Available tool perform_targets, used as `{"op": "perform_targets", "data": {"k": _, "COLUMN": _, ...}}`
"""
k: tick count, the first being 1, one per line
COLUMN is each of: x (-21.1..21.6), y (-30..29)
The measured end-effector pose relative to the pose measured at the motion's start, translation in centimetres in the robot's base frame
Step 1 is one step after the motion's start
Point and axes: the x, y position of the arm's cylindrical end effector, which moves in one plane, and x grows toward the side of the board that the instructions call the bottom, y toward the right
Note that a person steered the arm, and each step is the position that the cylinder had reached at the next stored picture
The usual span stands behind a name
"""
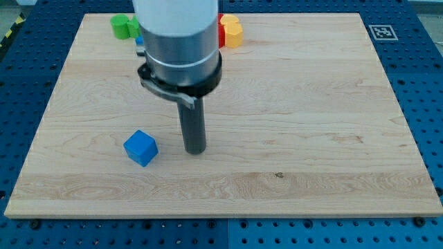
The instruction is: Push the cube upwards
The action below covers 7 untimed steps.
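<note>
**Lining up behind the cube**

My tip [196, 150] rests on the counter [311, 138], just right of the blue cube [141, 147] — apart, not touching. No hand here, only a bare rod holding nothing. The cube sits lower left, turned corner-on, no long axis. Next, I judge: get below it, then push toward the view's top.

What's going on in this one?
A robot arm with a dark rod is working on a wooden board. My tip rests on the board just to the view's right of the blue cube, apart from it, so the cube has not yet been pushed upwards. At the view's top edge sit a green block and a yellow block, with red and blue bits mostly hidden behind the arm.
</note>
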Motion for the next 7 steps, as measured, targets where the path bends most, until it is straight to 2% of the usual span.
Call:
{"op": "perform_targets", "data": {"k": 1, "x": 3.3, "y": -2.2}}
{"op": "perform_targets", "data": {"k": 2, "x": 3.6, "y": -6.7}}
{"op": "perform_targets", "data": {"k": 7, "x": 3.0, "y": -9.1}}
